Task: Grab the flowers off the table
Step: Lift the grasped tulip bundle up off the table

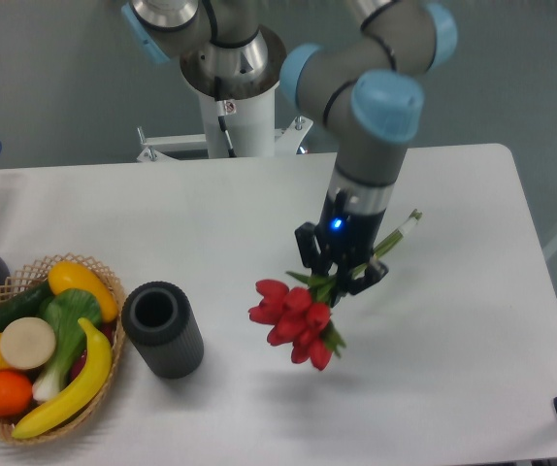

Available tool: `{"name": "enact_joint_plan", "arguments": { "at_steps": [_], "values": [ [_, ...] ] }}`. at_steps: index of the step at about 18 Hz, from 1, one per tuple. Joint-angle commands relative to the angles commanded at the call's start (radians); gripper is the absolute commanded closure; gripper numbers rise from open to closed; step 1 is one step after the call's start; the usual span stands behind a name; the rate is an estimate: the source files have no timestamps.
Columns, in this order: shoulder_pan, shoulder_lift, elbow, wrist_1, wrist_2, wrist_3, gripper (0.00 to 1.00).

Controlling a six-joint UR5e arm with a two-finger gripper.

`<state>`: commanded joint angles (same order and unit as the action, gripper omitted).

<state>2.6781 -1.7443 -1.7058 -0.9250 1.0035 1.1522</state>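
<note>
The pincer [342, 277] was clenched on the flowers [298, 316] at their stems, holding them clear above the worktop [453, 369]. The bunch's long axis ran diagonally, buds hanging down-left of the pincer, stem ends poking up-right.

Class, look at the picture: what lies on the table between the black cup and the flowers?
Nothing. In the camera view, only bare white table lies between the black cup and the flowers, held by the gripper.
</note>
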Motion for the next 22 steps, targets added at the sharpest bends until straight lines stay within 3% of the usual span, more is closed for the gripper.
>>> {"name": "enact_joint_plan", "arguments": {
  "at_steps": [9,22],
  "values": [
    [0.106,0.026,0.005,0.0,-0.31,-0.062,0.7],
    [0.131,0.028,0.003,0.002,-0.35,-0.06,0.7]
  ]
}}
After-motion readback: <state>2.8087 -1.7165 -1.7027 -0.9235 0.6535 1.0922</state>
